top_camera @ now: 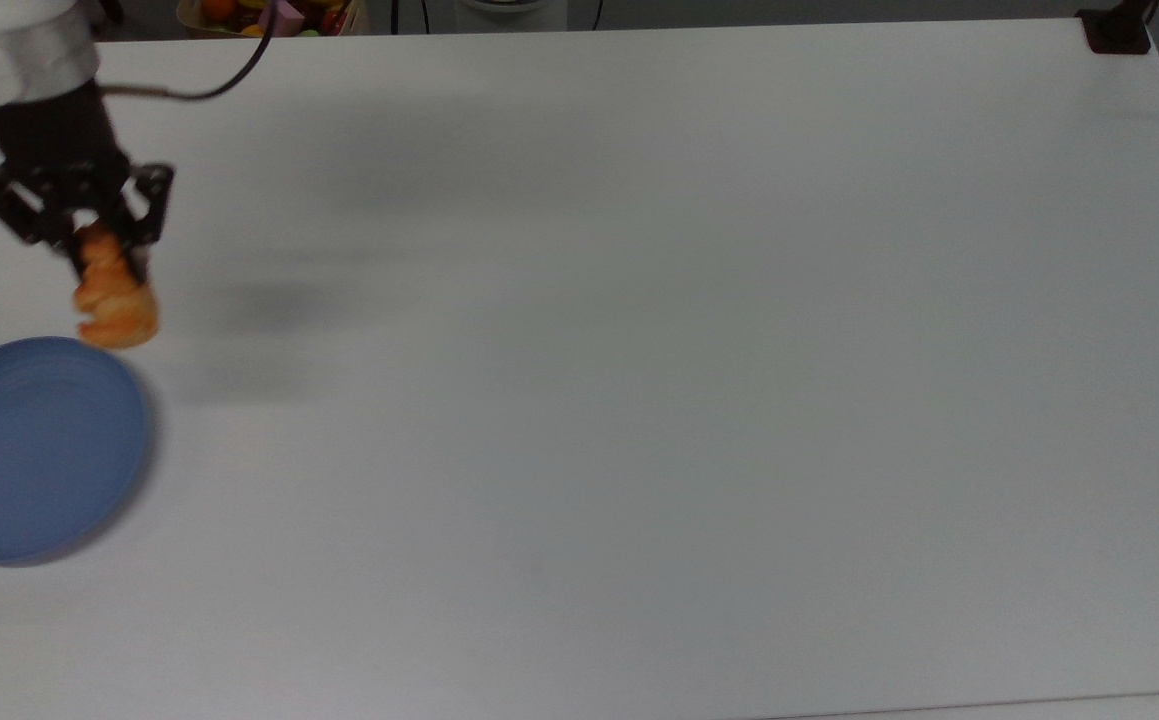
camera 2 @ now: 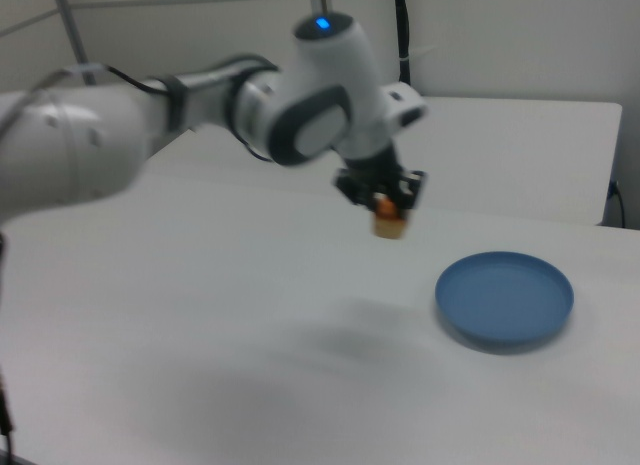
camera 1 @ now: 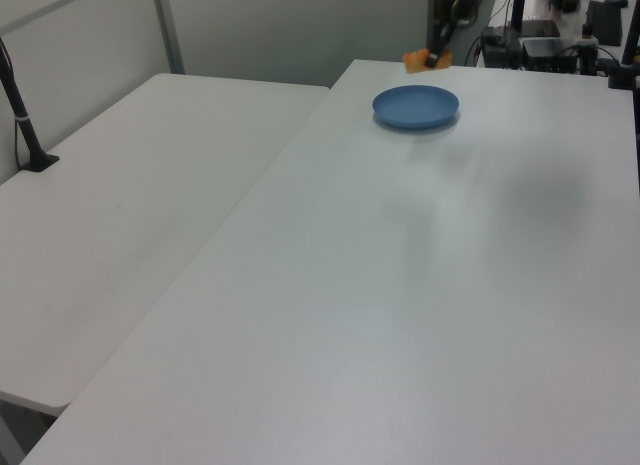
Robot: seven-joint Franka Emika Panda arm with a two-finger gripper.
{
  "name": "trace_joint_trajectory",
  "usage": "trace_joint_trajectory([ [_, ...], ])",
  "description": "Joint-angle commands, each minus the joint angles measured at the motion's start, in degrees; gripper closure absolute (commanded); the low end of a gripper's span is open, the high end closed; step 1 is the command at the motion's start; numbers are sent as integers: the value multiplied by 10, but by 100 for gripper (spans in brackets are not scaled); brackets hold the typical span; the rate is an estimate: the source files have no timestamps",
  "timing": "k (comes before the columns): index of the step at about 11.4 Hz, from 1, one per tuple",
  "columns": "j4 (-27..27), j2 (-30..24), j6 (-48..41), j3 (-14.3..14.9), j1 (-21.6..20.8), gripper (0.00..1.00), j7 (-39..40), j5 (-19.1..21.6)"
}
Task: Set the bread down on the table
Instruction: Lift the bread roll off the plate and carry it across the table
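We see the gripper (top_camera: 104,255) clamped on the bread (top_camera: 117,300), held above the table (top_camera: 639,350), beside the plate (top_camera: 39,450).

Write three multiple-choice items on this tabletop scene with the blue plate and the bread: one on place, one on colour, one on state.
1. Where is the golden-orange ridged bread roll?
A. lying on the plate
B. held in the air above the white matte table
C. lying on the table

2. What colour is the round plate?
A. blue
B. red
C. green

3. What is the black two-finger gripper doing?
A. open
B. shut on nothing
C. shut on the bread

Key: 1 B, the right view shows the roll hanging clear of the tabletop; 2 A, blue in every view; 3 C, its fingers clamp the roll's top.
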State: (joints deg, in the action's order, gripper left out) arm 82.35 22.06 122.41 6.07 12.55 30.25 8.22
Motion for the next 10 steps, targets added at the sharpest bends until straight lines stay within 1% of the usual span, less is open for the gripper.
trace_joint_trajectory([
  [1,124,-143,-129,4,-52,60,-2,-7],
  [2,124,-162,-193,4,-70,60,-31,-9],
  [3,127,-181,-236,4,-93,59,-58,-18],
  [4,139,-196,-261,4,-124,58,-89,-22],
  [7,183,-222,-270,4,-232,58,-215,-30],
  [8,203,-229,-267,4,-269,58,-247,-30],
  [9,220,-231,-265,3,-304,58,-258,-30],
  [10,248,-232,-264,-27,-327,58,-270,-30],
])
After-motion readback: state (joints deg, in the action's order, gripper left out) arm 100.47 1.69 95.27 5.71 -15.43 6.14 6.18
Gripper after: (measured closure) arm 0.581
